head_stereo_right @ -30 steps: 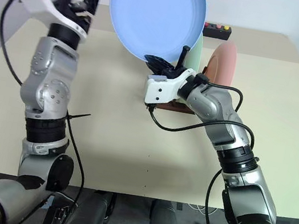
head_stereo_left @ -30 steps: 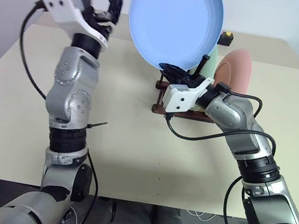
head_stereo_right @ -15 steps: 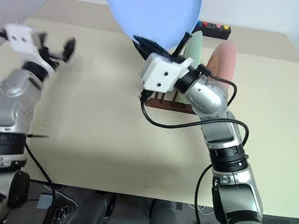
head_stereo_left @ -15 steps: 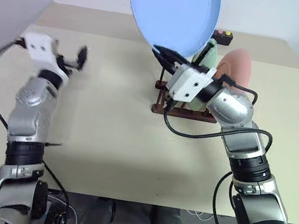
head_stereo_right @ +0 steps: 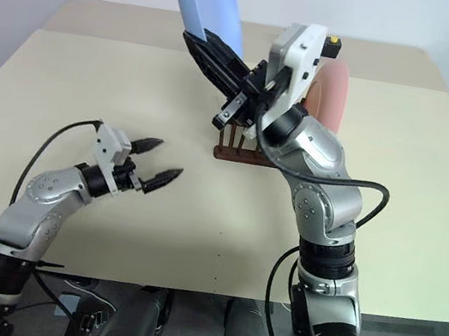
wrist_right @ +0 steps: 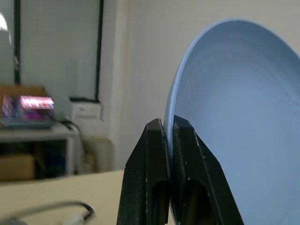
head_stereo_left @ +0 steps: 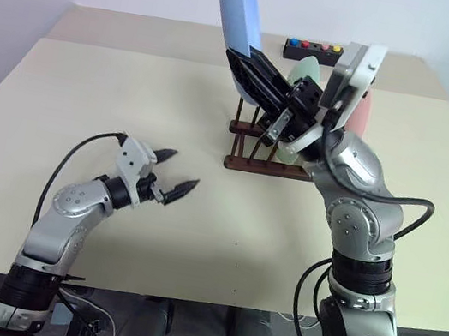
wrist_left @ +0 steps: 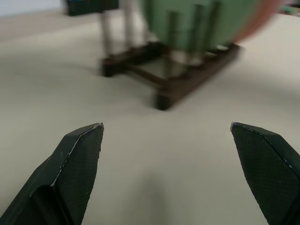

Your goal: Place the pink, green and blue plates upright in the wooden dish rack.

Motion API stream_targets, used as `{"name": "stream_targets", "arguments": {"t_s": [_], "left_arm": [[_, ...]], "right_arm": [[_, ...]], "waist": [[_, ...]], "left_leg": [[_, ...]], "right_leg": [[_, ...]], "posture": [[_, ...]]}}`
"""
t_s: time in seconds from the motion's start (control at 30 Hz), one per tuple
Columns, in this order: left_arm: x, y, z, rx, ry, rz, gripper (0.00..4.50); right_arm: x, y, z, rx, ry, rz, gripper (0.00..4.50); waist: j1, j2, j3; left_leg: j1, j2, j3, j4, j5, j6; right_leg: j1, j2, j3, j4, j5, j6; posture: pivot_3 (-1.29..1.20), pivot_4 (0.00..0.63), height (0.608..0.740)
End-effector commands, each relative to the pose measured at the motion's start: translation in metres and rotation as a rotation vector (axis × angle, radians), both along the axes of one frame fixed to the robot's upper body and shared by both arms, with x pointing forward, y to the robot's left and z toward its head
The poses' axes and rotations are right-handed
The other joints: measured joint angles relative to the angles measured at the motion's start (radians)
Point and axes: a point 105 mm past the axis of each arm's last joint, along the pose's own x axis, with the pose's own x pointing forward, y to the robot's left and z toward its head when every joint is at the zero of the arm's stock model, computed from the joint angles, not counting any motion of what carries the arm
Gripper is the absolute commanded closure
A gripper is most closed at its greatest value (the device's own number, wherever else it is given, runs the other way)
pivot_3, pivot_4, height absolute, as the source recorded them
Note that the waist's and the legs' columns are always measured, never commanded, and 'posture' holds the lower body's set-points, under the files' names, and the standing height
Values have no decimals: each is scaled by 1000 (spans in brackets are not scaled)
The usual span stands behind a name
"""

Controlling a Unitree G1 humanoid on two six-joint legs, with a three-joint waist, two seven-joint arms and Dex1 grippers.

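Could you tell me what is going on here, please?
The robot is loading plates into a wooden rack. Its right hand pinches the blue plate by the rim, edge-on above the rack. The green plate and pink plate stand in the rack already. The left hand hangs open and empty over the table.

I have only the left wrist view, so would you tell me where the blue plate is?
Observer: The right gripper grips the blue plate by its rim, up in the air above the rack.
Operator: Is it flat or on edge?
Observer: On edge, nearly upright.
Operator: Thanks. Is the pink plate racked?
Observer: Yes, the pink plate stands in the rack to the right of the green plate.
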Motion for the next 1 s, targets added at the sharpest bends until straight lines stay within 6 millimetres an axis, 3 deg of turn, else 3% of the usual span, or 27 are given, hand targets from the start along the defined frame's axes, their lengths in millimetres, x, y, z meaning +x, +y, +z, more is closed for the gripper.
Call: {"name": "stream_targets", "arguments": {"t_s": [0.03,0.27,0.57,0.93,1.0], "left_arm": [[-6,-7,7,10,-25,-51,43],[-6,-12,7,14,-29,-62,43],[-7,-17,6,11,-31,-71,43],[-7,-16,7,11,-33,-66,43],[-8,-15,7,10,-36,-66,0]], "right_arm": [[-8,-4,11,95,51,45,4500],[19,-13,-10,155,241,-33,4500],[37,-23,-30,181,373,-82,4500],[42,-23,-37,192,439,-80,4500],[42,-22,-37,196,445,-75,3860]], "waist": [[0,0,0],[0,0,0],[-1,0,0],[-1,0,0],[-1,0,0]], "left_leg": [[0,0,0,0,0,0],[0,0,0,0,0,0],[0,0,0,0,0,0],[0,0,0,0,0,0],[0,0,0,0,0,0]], "right_leg": [[0,0,0,0,0,0],[0,0,0,0,0,0],[0,0,0,0,0,0],[0,0,0,0,0,0],[0,0,0,0,0,0]], "posture": [[0,150,740],[0,150,740],[0,150,740],[0,150,740],[0,150,740]]}}
